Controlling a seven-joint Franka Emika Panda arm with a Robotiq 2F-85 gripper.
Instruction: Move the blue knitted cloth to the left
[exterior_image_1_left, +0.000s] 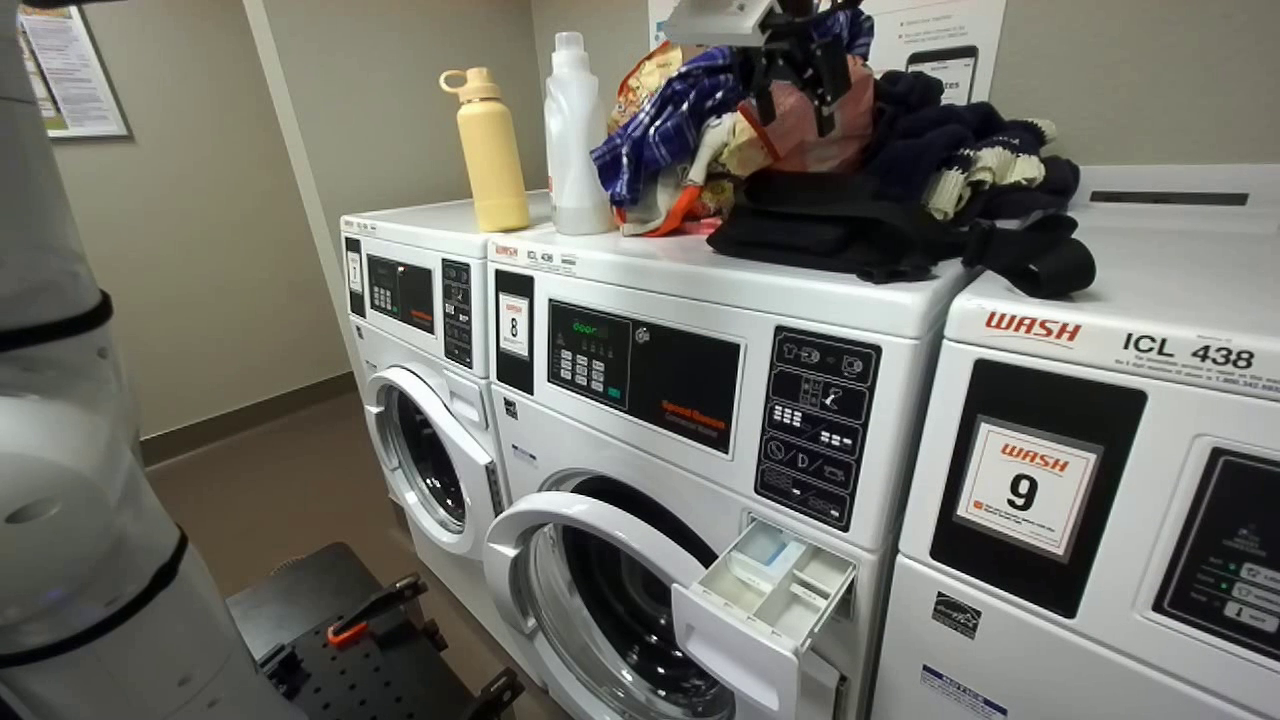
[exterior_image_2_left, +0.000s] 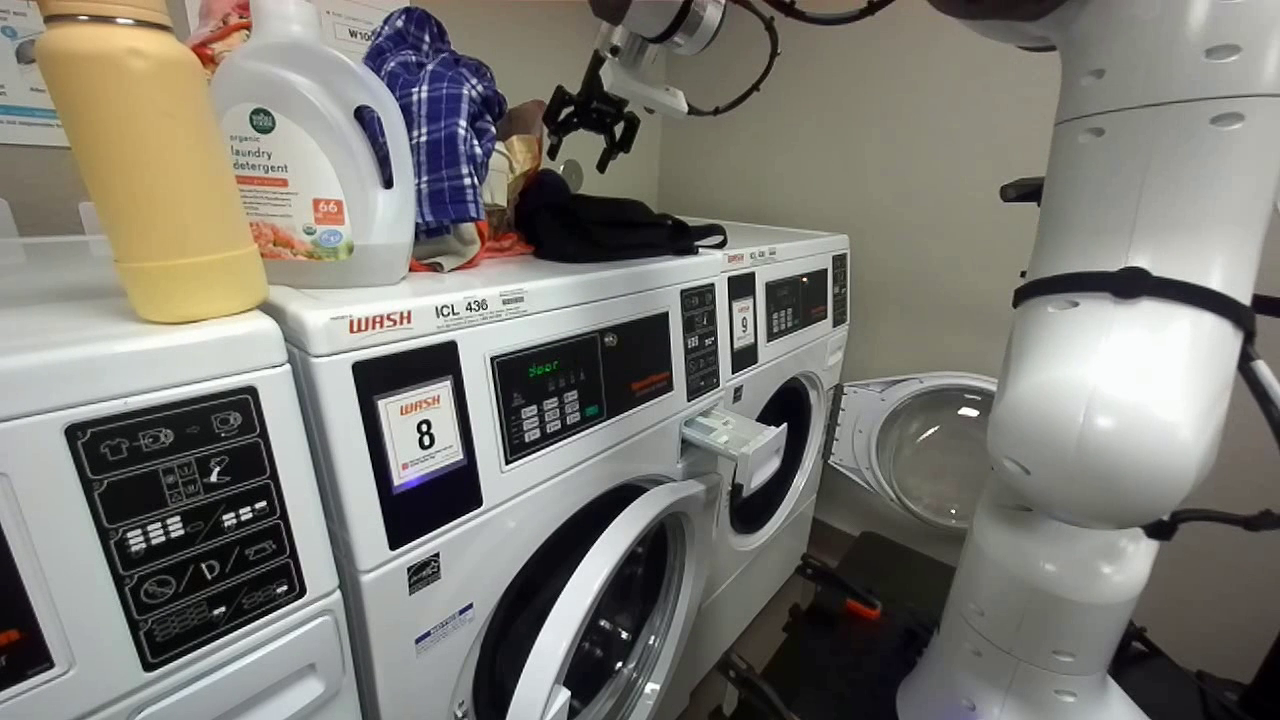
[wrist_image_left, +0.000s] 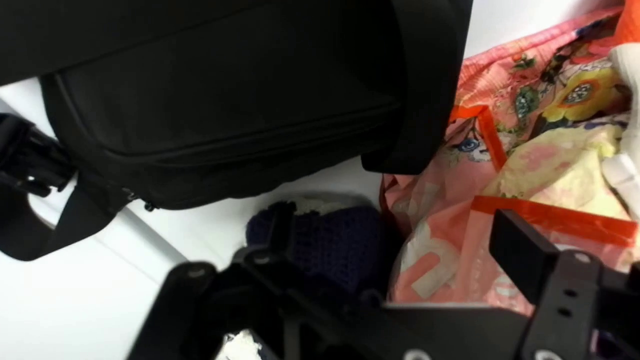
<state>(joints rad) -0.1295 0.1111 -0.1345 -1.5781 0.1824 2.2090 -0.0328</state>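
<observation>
The navy blue knitted cloth (exterior_image_1_left: 915, 140) with cream trim lies bunched on the washer top, behind a black bag, in an exterior view. Part of it also shows in the wrist view (wrist_image_left: 340, 240), partly covered by a gripper finger. I cannot make it out in the exterior view from the bottle side. My gripper (exterior_image_1_left: 797, 112) is open and empty above the pile, in front of a pink bag. It also hangs above the black bag in an exterior view (exterior_image_2_left: 578, 158). In the wrist view its fingers (wrist_image_left: 395, 232) stand wide apart, one over the knit, one over the pink bag.
The black bag (exterior_image_1_left: 830, 230) with a strap lies at the washer's front edge. A blue plaid cloth (exterior_image_2_left: 445, 130) drapes over the pink bag (wrist_image_left: 450, 250). A detergent bottle (exterior_image_2_left: 310, 170) and a yellow bottle (exterior_image_2_left: 150, 160) stand beside it. A drawer (exterior_image_1_left: 765, 610) sticks out below.
</observation>
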